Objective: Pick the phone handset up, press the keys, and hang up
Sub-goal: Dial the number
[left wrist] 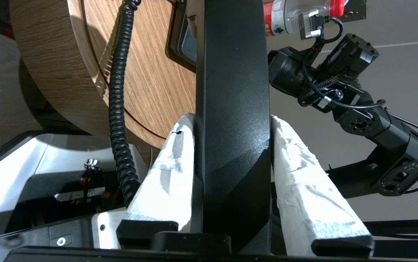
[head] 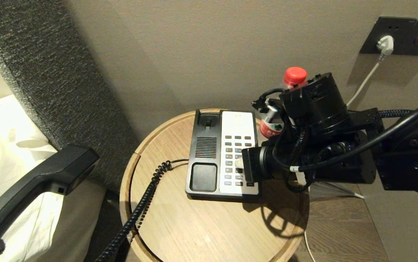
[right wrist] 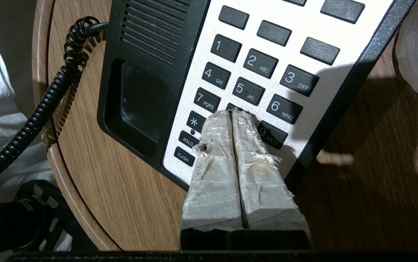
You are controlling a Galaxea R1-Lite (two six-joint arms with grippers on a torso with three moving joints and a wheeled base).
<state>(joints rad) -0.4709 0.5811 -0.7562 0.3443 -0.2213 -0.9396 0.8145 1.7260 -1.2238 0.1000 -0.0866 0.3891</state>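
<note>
Phone handset [left wrist: 232, 109] clamped in left end effector [left wrist: 232, 145], off base.

You see a round table [head: 194, 225] of matt, grained wood. The phone handset [head: 38, 182] is black, slightly glossy plastic; rough white tape wraps the right gripper [right wrist: 231, 113] fingers.

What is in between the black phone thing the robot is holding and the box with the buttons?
In the head view, between the phone handset and the phone base there is the grey upholstered headboard and bare wooden table, with the coiled cord stretching across.
</note>
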